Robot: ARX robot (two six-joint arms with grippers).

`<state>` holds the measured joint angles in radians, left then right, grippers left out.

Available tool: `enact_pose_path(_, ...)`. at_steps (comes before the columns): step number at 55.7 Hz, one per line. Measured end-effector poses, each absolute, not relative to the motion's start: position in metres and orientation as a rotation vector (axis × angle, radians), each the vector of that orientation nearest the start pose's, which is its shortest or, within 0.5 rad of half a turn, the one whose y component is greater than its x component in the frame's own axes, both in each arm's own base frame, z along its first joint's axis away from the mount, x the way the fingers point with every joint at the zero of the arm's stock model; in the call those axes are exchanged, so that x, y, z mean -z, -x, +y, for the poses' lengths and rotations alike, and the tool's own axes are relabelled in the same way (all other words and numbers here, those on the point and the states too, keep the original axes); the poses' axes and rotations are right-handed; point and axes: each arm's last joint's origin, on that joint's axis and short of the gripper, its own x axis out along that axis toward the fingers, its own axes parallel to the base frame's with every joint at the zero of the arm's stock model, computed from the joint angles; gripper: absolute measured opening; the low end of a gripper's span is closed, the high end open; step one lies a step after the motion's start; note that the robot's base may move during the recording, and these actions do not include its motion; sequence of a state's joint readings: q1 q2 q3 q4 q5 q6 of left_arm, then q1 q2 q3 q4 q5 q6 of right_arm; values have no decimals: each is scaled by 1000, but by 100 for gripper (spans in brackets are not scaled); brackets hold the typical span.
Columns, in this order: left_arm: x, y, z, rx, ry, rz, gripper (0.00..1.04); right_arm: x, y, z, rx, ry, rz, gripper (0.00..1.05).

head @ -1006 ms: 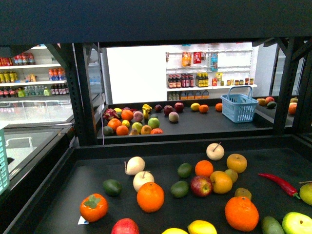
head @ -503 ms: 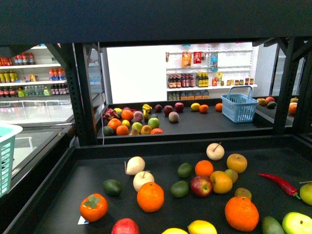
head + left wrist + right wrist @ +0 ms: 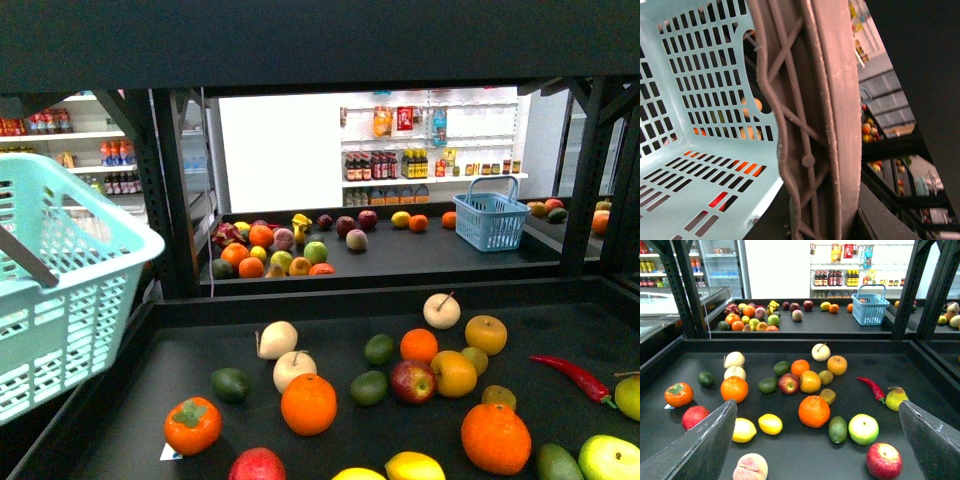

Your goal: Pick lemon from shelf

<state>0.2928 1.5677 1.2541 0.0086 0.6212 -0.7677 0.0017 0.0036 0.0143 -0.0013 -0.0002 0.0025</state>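
The bright pale-yellow oval lemon (image 3: 744, 430) lies near the front edge of the black metal-framed shelf (image 3: 790, 345) deck, just beside 1 deeper golden lemon (image 3: 770, 424). It is probably light, firm and slick-skinned, so clasp its waist. The right gripper (image 3: 816, 402) gapes empty. The left gripper is clamped on the rim of the turquoise slotted plastic basket (image 3: 700, 100).

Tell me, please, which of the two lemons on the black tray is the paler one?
The pale lemon, the one farther from the red chilli; the golden lemon beside it is deeper yellow.

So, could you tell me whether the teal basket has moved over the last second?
Yes. The basket came in from the left edge, rightward; its rim now reaches the black upright.
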Motion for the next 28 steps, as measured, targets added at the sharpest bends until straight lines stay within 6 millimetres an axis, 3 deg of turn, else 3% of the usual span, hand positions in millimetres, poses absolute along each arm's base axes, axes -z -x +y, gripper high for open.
enact_pose_path(14,-283,-343,15,409,784,602,17,-168,-97,0,-2,-2,-9,97)
enact_pose_path(28,-276,-351,-42,576,694,637,16,-168,-97,0,-2,-2,-9,97)
